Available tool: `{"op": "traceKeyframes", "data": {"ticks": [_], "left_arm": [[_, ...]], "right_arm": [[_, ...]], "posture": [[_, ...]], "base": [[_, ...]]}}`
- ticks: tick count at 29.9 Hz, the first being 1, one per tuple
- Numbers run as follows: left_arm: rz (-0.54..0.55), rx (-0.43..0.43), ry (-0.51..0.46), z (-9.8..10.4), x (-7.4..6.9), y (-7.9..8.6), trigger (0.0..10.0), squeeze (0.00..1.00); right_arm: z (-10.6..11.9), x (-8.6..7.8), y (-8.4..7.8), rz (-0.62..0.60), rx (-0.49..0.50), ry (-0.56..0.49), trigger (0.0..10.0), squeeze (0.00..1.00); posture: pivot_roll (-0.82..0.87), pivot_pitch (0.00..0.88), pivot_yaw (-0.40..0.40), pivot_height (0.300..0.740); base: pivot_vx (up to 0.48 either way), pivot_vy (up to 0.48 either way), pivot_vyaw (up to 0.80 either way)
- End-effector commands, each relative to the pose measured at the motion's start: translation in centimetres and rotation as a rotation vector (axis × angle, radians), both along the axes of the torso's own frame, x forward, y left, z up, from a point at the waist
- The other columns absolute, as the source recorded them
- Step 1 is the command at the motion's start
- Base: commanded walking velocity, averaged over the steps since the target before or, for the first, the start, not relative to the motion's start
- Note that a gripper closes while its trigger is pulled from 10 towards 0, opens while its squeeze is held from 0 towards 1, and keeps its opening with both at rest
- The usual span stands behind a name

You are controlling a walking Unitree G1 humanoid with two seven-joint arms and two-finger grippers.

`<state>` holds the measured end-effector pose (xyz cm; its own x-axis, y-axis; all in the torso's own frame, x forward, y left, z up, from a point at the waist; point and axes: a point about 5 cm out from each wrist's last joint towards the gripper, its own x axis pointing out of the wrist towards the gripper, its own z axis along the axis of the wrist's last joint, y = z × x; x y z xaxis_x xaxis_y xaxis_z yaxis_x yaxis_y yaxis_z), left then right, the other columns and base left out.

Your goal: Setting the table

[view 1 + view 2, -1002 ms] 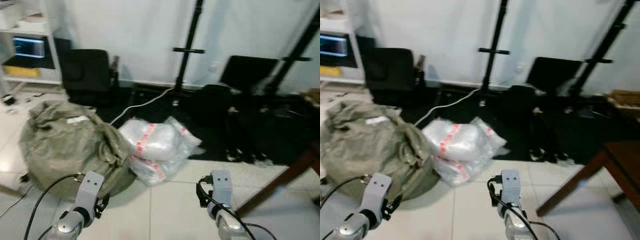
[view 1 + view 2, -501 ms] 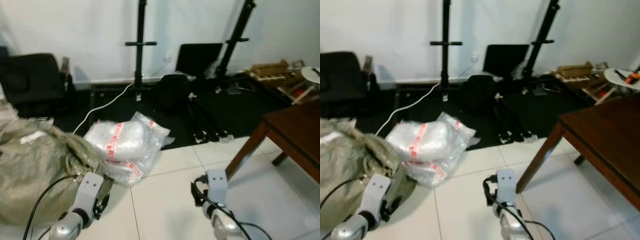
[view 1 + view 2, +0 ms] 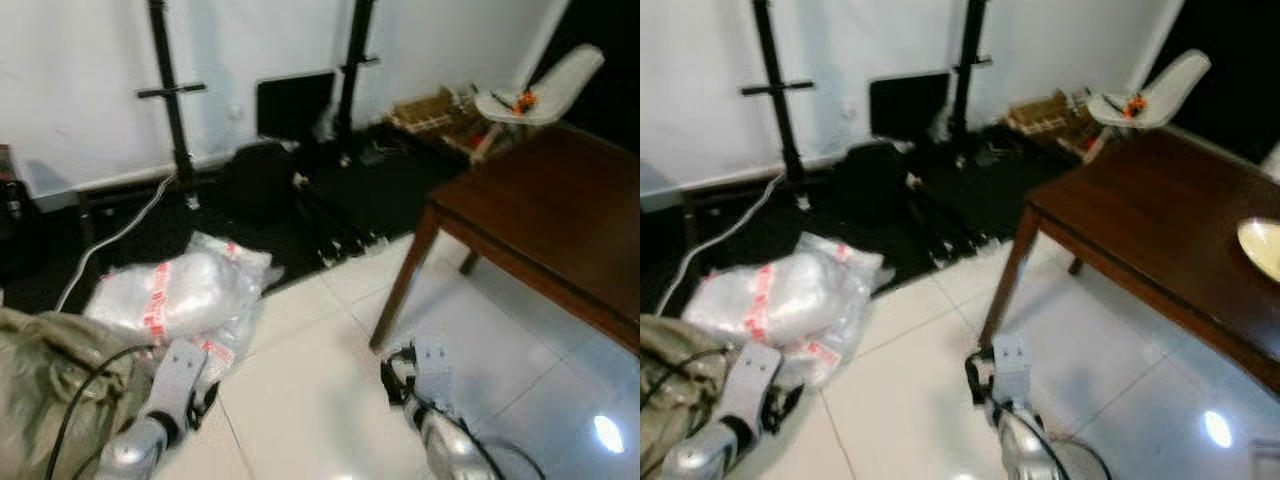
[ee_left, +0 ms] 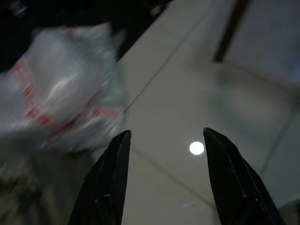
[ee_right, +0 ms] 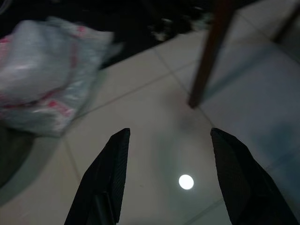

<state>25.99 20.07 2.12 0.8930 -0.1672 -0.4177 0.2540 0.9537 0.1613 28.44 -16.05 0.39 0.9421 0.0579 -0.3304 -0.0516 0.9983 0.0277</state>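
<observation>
The dark wooden table (image 3: 1160, 215) stands ahead to the right, a pale plate (image 3: 1262, 247) on it. Both the left gripper (image 4: 164, 140) and right gripper (image 5: 166, 136) hang low, fingers wide, empty. Walking on, a foot could catch the plastic bags (image 3: 180, 300) or table leg (image 3: 398, 290).

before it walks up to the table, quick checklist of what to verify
1. Left gripper open and holding nothing: ok.
2. Right gripper open and holding nothing: ok.
3. Brown table in view, ahead to the right: ok.
4. Tiled floor between robot and table leg free of things: ok.
5. Plastic bags lie off to the left, away from that path: ok.
6. Plate on the table, contents: cannot tell.
</observation>
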Motion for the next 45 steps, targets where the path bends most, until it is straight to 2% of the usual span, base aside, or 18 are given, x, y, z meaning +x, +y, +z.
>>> {"op": "traceKeyframes", "data": {"ticks": [1,23,24,27,29,30,31,32,35,38,41,44,45], "left_arm": [[-0.006,0.001,0.017,-0.5,-0.4,-0.1,10.0,0.00],[-0.009,-0.002,-0.002,-0.1,-0.2,-0.2,10.0,0.00],[-0.014,-0.006,-0.018,0.3,0.0,-0.4,10.0,0.00],[-0.018,-0.058,-0.124,3.2,1.4,-1.4,10.0,0.00],[-0.018,-0.058,-0.124,3.2,1.4,-1.4,10.0,0.00],[-0.014,-0.074,-0.178,4.6,2.0,-1.7,10.0,0.00],[-0.014,-0.107,-0.279,7.4,3.1,-2.4,10.0,0.00],[-0.014,-0.107,-0.279,7.4,3.1,-2.4,10.0,0.00],[-0.031,-0.145,-0.408,11.0,4.1,-3.6,10.0,0.00],[-0.038,-0.151,-0.444,12.0,4.4,-4.1,10.0,0.00],[-0.056,-0.182,-0.529,14.5,5.0,-5.4,10.0,0.00],[-0.074,-0.202,-0.573,16.2,5.3,-6.4,10.0,0.00],[-0.074,-0.202,-0.573,16.2,5.3,-6.4,10.0,0.00]], "right_arm": [[-0.4,-0.4,-0.3,-0.012,0.001,0.017,10.0,0.00],[-0.2,-0.3,-0.3,-0.010,0.000,0.006,10.0,0.00],[0.1,-0.1,-0.4,-0.014,-0.002,-0.007,10.0,0.00],[2.7,1.6,-1.0,-0.026,-0.016,-0.128,10.0,0.00],[2.7,1.6,-1.0,-0.026,-0.016,-0.128,10.0,0.00],[4.2,2.5,-1.1,-0.028,-0.016,-0.190,10.0,0.00],[7.2,3.9,-1.2,-0.025,-0.017,-0.310,10.0,0.00],[7.2,3.9,-1.2,-0.025,-0.017,-0.310,10.0,0.00],[11.5,5.5,-1.2,-0.024,-0.002,-0.459,10.0,0.00],[12.7,5.9,-1.1,-0.025,0.008,-0.498,10.0,0.00],[15.0,6.5,-1.0,-0.040,0.065,-0.563,10.0,0.00],[15.4,6.4,-1.1,-0.057,0.121,-0.558,10.0,0.00],[15.4,6.4,-1.1,-0.057,0.121,-0.558,10.0,0.00]], "posture": [[0.04,0.020,0.026,0.740],[0.04,0.025,0.026,0.740],[0.04,0.027,0.027,0.740],[0.04,0.030,0.029,0.740],[0.04,0.030,0.029,0.740],[0.04,0.032,0.030,0.740],[0.03,0.032,0.031,0.740],[0.03,0.032,0.031,0.740],[0.03,0.032,0.031,0.740],[0.03,0.030,0.031,0.740],[0.03,0.029,0.030,0.740],[0.03,0.029,0.031,0.740],[0.03,0.029,0.031,0.740]], "base": [[0.000,0.000,-0.78],[0.000,0.000,-0.78],[0.000,0.000,-0.78],[0.000,0.000,-0.78],[0.000,0.000,-0.78],[0.000,0.000,-0.78],[0.000,0.000,-0.78],[0.000,0.000,-0.78],[0.000,0.000,-0.78],[0.000,0.000,-0.78],[0.000,0.000,-0.79],[0.000,0.000,-0.79],[0.000,0.000,-0.79]]}}
